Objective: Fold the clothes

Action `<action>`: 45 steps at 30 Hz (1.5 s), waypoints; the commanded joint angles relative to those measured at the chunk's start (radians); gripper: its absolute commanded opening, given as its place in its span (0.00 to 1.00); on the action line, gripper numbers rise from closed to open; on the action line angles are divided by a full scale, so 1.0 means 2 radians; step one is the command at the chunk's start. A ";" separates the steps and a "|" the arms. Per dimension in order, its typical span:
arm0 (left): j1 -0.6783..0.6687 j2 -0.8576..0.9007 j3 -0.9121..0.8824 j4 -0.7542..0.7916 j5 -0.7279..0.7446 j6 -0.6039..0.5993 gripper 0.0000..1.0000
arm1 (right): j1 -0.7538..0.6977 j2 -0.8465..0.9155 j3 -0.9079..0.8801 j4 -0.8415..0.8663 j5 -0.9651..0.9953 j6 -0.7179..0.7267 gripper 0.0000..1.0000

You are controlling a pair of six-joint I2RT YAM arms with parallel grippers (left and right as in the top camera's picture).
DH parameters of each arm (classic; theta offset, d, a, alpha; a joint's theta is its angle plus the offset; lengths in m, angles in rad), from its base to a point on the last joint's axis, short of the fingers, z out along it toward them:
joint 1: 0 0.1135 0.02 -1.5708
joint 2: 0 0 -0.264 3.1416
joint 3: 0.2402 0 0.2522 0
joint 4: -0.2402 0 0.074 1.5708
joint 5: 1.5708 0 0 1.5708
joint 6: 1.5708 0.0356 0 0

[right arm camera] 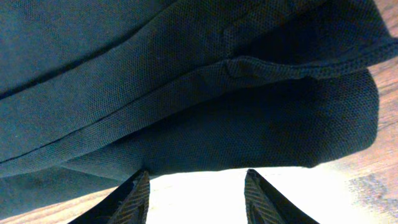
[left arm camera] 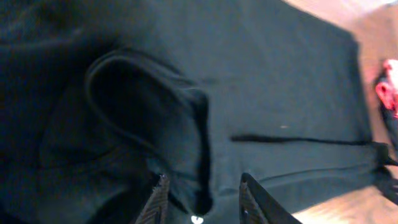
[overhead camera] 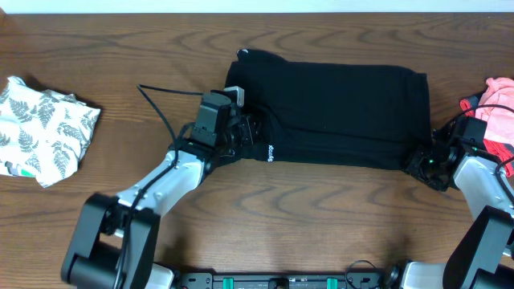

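Black garment lies spread across the middle of the table, a gripper at each end of its near edge

Fern-print piece is bunched way off to the left, and the pink one sits just past the right end. The left gripper is over the rumpled left end, fingers parted with a loose fold between them, and it doesn't look like it's pinching. The right gripper is at the near right corner, fingers apart, bare table between them, holding nothing. My worry is that the left grabs only the top layer of that bunch while the right skates over the hem. Then one side lifts and the fold goes crooked.
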 commanded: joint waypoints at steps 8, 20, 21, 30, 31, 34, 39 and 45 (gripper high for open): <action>-0.001 0.056 0.004 0.029 -0.020 0.008 0.40 | 0.005 0.002 0.000 0.000 0.001 -0.007 0.48; -0.001 0.087 0.006 0.065 -0.046 -0.005 0.40 | 0.005 0.002 0.000 0.000 0.001 -0.007 0.48; -0.001 0.089 0.007 0.067 -0.046 -0.005 0.40 | 0.005 0.002 0.000 -0.001 0.001 -0.007 0.48; -0.002 0.104 0.031 0.067 -0.046 -0.013 0.40 | 0.005 0.002 0.000 -0.002 0.001 -0.007 0.48; -0.002 0.106 0.033 0.067 -0.046 -0.013 0.40 | 0.005 0.002 0.000 -0.002 0.001 -0.007 0.47; -0.002 0.108 0.033 0.067 -0.046 -0.020 0.18 | 0.005 0.002 0.000 -0.002 0.001 -0.007 0.47; -0.002 0.107 0.051 0.067 -0.019 -0.031 0.06 | 0.005 0.002 0.000 -0.002 0.001 -0.007 0.47; -0.007 0.084 0.077 0.039 -0.005 -0.025 0.06 | 0.005 0.002 0.000 -0.003 0.001 -0.007 0.48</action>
